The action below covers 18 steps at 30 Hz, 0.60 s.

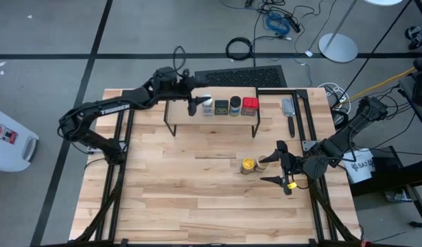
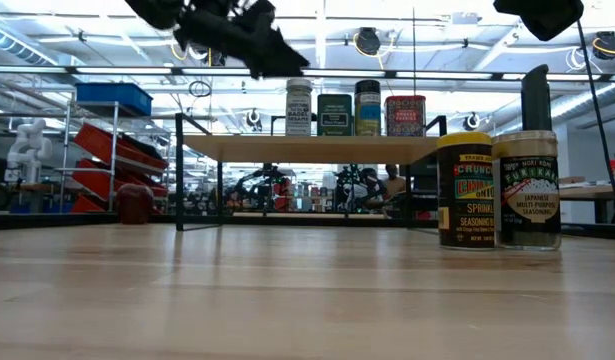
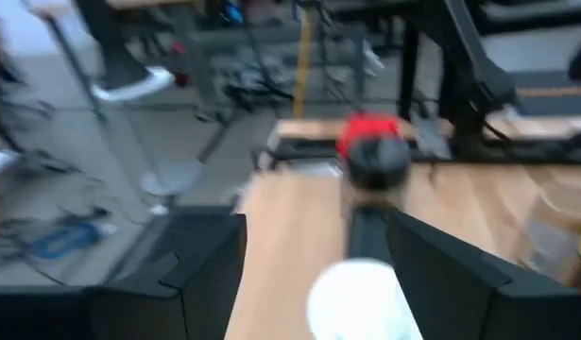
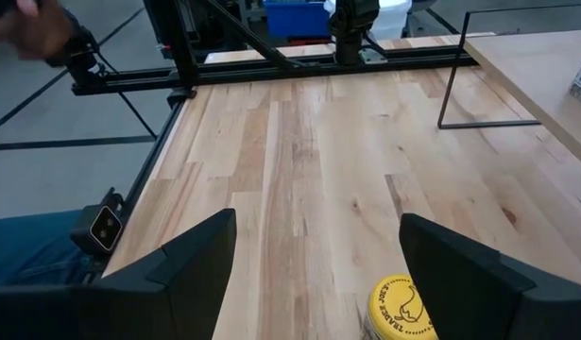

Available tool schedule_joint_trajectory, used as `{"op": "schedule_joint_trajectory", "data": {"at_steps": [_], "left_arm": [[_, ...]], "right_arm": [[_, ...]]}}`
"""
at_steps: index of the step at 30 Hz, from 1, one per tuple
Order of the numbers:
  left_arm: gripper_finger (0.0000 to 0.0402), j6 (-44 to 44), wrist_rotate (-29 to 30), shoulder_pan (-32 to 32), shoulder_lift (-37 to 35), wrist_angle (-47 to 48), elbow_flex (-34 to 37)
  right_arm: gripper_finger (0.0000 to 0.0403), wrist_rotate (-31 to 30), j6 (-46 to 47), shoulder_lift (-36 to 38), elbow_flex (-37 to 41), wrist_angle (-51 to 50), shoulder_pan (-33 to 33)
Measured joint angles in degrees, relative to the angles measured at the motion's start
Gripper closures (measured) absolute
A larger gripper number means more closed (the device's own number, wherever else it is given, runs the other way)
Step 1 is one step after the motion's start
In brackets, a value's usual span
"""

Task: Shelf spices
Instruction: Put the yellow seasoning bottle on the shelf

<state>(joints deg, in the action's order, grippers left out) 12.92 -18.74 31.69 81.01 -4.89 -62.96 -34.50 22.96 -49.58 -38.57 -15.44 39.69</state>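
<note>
The shelf (image 1: 212,115) stands at the table's far middle. On its plank, in a row, stand a white-capped jar (image 1: 207,105), two dark jars (image 1: 221,106) (image 1: 235,106) and a red square tin (image 1: 250,105). My left gripper (image 1: 192,106) hovers open just left of the white-capped jar (image 3: 356,297) and, in the low view, higher than it (image 2: 249,40). A yellow-topped jar (image 1: 248,165) and a tan-topped jar (image 1: 263,163) stand on the table at the right. My right gripper (image 1: 274,163) stays open over them, and the yellow top (image 4: 401,307) shows low between its fingers.
A black wire frame (image 1: 300,113) and a black-handled tool (image 1: 288,110) lie right of the shelf. A small dark-red round object (image 2: 135,203) sits far off on the left. Bare wood stretches across the table's near half (image 1: 197,199).
</note>
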Motion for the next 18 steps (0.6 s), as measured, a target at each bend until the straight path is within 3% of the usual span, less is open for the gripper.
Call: {"op": "schedule_joint_trajectory", "data": {"at_steps": [6, 13, 18], "left_arm": [[0.0138, -0.6, 12.7, -4.9, -7.6, 3.1, -2.2], [0.0139, -6.5, 15.0, -17.7, -10.7, 8.3, -4.7], [0.0139, -9.5, 20.8, -26.4, -6.5, 8.0, -4.7]], "right_arm": [[0.0117, 0.0, 1.9, 0.0, 0.0, -2.7, 0.0], [0.0117, -0.1, 6.7, 0.0, 0.0, -7.1, -0.3], [0.0117, 0.0, 6.8, 0.0, 0.0, -7.0, -2.0]]}}
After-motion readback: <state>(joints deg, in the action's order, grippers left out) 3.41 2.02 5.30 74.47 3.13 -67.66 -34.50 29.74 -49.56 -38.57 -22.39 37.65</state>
